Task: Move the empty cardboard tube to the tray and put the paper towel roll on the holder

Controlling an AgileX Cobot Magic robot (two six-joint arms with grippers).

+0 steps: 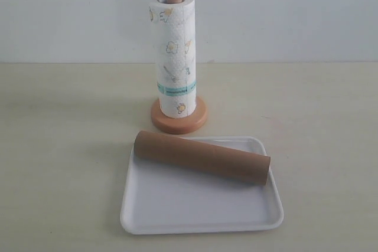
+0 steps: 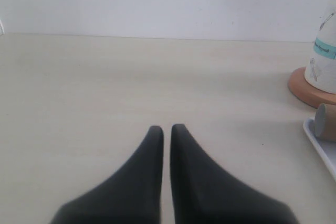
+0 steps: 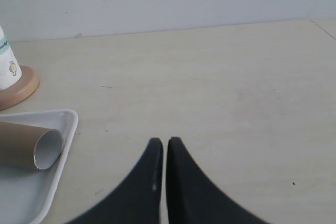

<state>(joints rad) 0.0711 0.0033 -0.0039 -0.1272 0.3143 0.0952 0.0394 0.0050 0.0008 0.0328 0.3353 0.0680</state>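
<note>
The brown cardboard tube point(image 1: 202, 157) lies slantwise across the far part of the white tray point(image 1: 195, 210). The paper towel roll point(image 1: 172, 54) stands upright on the wooden holder point(image 1: 198, 119), whose post sticks out of the roll's top. Neither gripper shows in the exterior view. My left gripper point(image 2: 166, 128) hovers over bare table, shut and holding nothing, with the holder base point(image 2: 304, 87), the roll point(image 2: 325, 51), the tube end point(image 2: 326, 121) and the tray's rim point(image 2: 320, 148) off to one side. My right gripper point(image 3: 165, 140) is shut and holding nothing; the tube's open end point(image 3: 47, 149), the tray point(image 3: 58, 171), the roll point(image 3: 6, 66) and the holder base point(image 3: 23, 88) lie apart from it.
A pale wooden table point(image 1: 59, 146) runs to a plain white wall point(image 1: 283, 10) behind. The table's corner edge point(image 3: 323, 27) appears in the right wrist view.
</note>
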